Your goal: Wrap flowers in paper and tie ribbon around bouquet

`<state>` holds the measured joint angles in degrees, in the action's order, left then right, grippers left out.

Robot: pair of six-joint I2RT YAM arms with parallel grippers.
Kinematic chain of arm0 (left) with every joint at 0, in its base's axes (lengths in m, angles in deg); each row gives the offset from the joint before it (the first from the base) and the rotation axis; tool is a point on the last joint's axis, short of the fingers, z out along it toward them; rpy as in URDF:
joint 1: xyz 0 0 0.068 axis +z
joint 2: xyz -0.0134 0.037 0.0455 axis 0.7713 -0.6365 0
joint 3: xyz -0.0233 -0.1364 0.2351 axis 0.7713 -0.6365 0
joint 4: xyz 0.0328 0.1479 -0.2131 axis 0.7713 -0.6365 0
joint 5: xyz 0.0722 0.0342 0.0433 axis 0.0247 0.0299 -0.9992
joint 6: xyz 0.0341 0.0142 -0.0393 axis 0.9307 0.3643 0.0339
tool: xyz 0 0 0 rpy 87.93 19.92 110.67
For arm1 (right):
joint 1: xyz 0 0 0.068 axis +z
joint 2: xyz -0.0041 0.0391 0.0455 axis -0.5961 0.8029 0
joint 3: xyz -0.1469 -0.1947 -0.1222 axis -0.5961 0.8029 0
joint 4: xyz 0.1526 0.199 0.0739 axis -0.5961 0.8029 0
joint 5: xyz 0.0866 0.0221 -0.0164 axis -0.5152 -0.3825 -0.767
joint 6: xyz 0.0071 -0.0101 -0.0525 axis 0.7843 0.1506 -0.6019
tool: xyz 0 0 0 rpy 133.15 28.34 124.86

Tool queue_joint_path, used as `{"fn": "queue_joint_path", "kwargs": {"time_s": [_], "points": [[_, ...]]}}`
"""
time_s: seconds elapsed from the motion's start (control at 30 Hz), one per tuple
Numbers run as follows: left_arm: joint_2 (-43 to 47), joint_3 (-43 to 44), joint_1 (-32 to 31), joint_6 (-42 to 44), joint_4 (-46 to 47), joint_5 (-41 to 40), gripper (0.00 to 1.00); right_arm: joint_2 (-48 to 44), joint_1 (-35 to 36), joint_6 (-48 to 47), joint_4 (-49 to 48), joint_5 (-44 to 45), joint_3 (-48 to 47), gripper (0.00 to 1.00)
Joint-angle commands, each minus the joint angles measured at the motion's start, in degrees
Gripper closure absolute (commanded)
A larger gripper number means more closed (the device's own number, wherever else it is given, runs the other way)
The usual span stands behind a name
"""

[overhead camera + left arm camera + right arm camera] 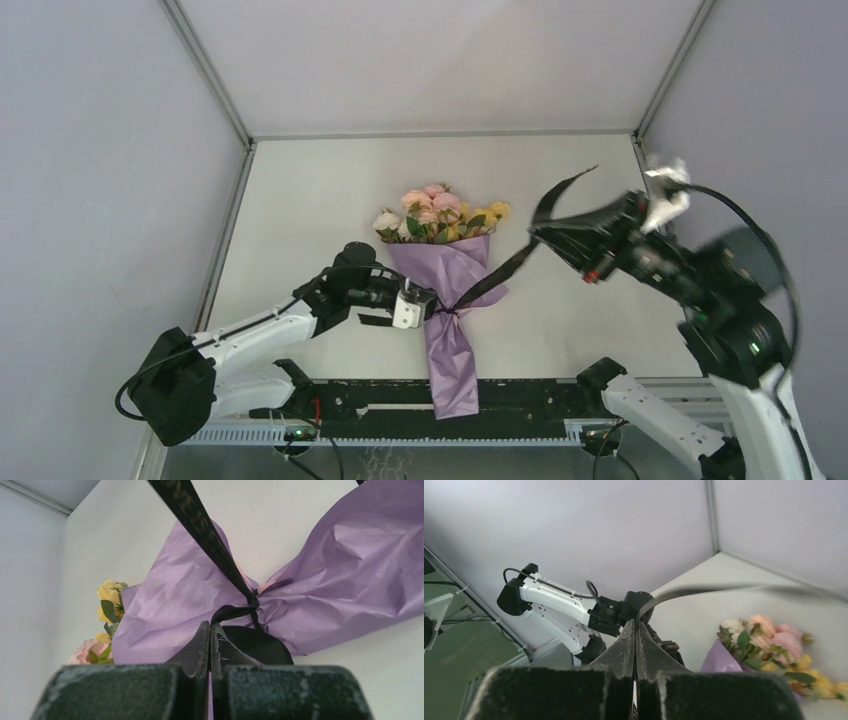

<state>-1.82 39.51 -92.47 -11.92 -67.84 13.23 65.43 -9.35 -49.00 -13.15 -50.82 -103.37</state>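
Top external view shows the white table [300, 200] with the bouquet [447, 285] lying near the middle of its near edge, the blooms pointing to the far edge. The lilac paper [452, 355] is already rolled into a cone around the stems, and its narrow tail hangs over the near edge, across the black rail [520, 395] there. The flowers [440, 212], pink, yellow and white, stick out of the wide mouth of the cone. The left gripper [432, 305] is held a little above the table, just beside the pinched waist of the paper on its left side. Its jaws are closed, and in the left wrist view the short end of the black ribbon [500, 272] seems to run from the knot [254, 600] straight into the fingertips [202, 640], so I judge that it pinches this end to anchor it. The right gripper [540, 233] is raised above the table, toward the right edge, with its jaws closed on the long end of the ribbon. The band runs tight from the waist up to it, and the free tail sticks out beyond it. I think the two ends are held apart like this so that the pull draws the knot tight around the paper. The wrapping looks finished, and the tying seems to be in its tightening step.
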Motion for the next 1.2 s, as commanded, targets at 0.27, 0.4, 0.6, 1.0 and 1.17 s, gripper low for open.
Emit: {"fn": "queue_joint_path", "kwargs": {"time_s": [0.27, 0.4, 0.6, 1.0, 1.17], "points": [[4.5, -1.8, -0.2, -0.1, 2.6, 1.6, 1.00, 37.6, 6.7, 2.4, -12.3, 10.4, -6.7, 1.00], [5.5, -1.8, -0.6, -3.8, 3.6, 3.3, 1.00, 48.6, 8.7, 4.8, -13.0, 9.3, -12.6, 1.00], [4.5, -2.8, -1.6, -6.2, 7.3, 3.6, 1.00, 62.2, 16.5, 6.1, -9.8, 7.7, -23.3, 1.00], [5.5, -4.4, -1.6, -11.7, 8.8, -0.4, 1.00, 61.3, 14.4, -2.9, 5.7, 4.2, -22.5, 0.42], [5.8, -5.0, -1.4, -19.4, 10.9, -3.8, 1.00, 42.5, 8.1, 0.6, -12.1, 4.9, 4.1, 0.33]]}}
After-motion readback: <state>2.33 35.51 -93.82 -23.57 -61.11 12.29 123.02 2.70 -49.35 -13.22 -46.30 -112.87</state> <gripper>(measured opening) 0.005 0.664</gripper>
